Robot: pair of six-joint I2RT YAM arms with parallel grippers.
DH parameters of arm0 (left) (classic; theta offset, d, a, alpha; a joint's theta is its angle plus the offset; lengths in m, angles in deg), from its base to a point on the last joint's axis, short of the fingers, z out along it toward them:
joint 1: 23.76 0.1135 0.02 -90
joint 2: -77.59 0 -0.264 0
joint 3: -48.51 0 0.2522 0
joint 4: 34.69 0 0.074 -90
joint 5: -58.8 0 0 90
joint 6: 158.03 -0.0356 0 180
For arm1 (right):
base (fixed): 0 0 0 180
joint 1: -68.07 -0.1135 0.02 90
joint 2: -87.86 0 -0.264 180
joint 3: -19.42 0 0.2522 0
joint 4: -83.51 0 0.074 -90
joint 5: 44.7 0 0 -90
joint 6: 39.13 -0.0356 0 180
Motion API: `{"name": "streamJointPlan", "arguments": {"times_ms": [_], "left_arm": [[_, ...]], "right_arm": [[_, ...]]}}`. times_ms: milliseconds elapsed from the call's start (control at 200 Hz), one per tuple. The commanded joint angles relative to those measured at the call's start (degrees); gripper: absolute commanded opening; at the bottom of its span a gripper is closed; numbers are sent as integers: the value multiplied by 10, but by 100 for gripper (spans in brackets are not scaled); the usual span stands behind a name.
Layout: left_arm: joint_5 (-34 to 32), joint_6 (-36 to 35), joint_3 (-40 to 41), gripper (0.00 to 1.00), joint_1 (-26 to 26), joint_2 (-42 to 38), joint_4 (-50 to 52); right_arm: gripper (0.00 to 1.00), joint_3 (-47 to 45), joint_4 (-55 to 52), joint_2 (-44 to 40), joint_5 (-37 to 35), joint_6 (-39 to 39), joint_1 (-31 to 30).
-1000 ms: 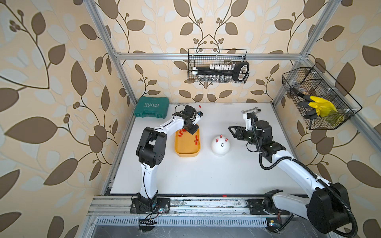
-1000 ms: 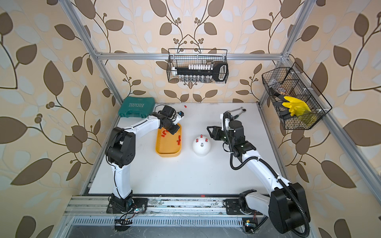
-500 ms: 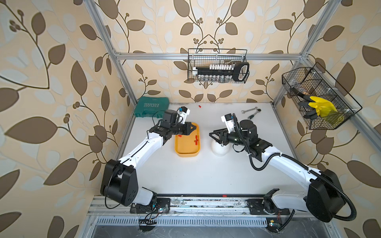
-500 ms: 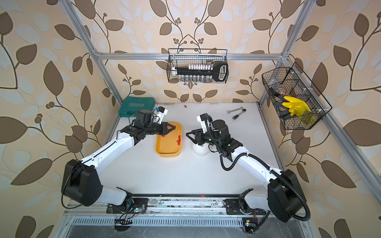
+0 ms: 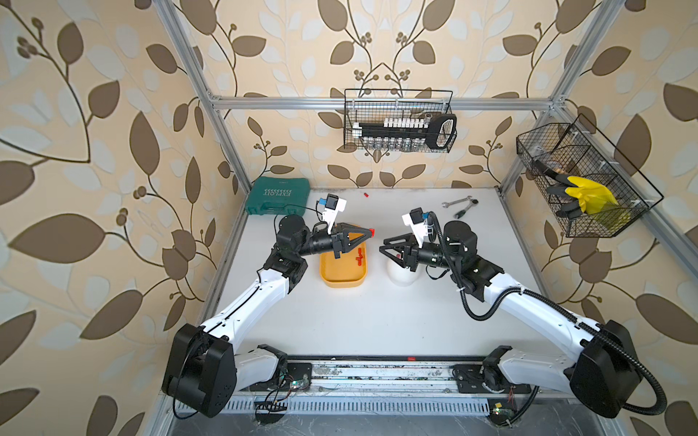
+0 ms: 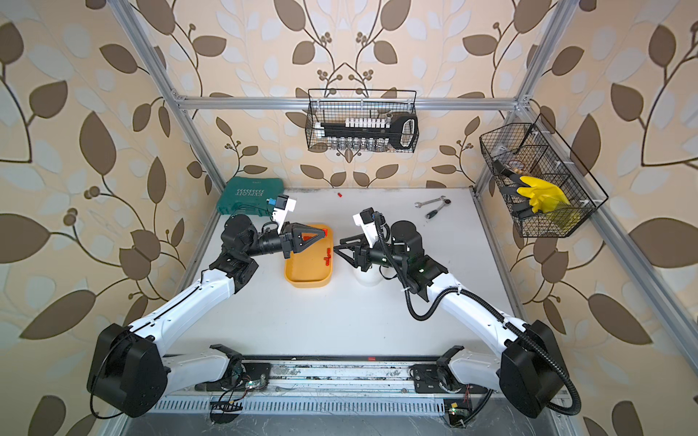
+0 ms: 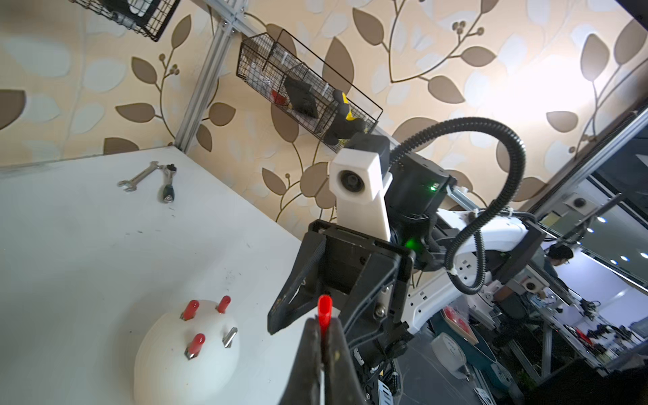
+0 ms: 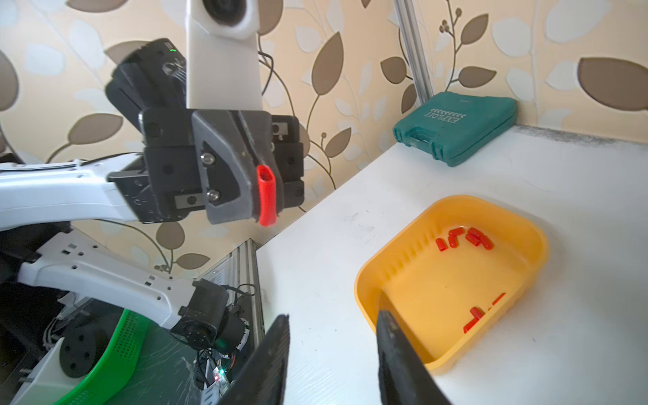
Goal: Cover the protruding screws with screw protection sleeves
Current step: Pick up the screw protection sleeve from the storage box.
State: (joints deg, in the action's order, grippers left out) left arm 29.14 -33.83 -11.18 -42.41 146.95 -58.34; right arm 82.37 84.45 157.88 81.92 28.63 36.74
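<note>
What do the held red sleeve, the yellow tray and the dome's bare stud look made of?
Small red tubular sleeve: likely soft matt rubber or vinyl; its open end is squeezed oval. Orange-yellow rectangular tray: glossy moulded plastic, ribbed wall. Thin grey bare stud: metal, shiny highlights.

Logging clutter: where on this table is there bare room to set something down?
Bare: the front middle of the table, in front of the yellow tray and white dome; also the back strip between the stray red sleeve and the wrenches. Crowded: mid-table, where left gripper and right gripper face off.
</note>
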Motion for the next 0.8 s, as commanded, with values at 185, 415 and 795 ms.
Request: {"name": "streamJointPlan", "arguments": {"times_ms": [185, 415, 795], "left_arm": [[50, -16, 12, 1, -9, -47, -80], [54, -64, 1, 2, -24, -51, -22], [52, -118, -7, 2, -45, -66, 40]], "right_arm": [[40, 20, 77, -21, 163, -83, 60], [39, 45, 97, -3, 170, -123, 49], [27, 103, 42, 31, 200, -98, 7]]}}
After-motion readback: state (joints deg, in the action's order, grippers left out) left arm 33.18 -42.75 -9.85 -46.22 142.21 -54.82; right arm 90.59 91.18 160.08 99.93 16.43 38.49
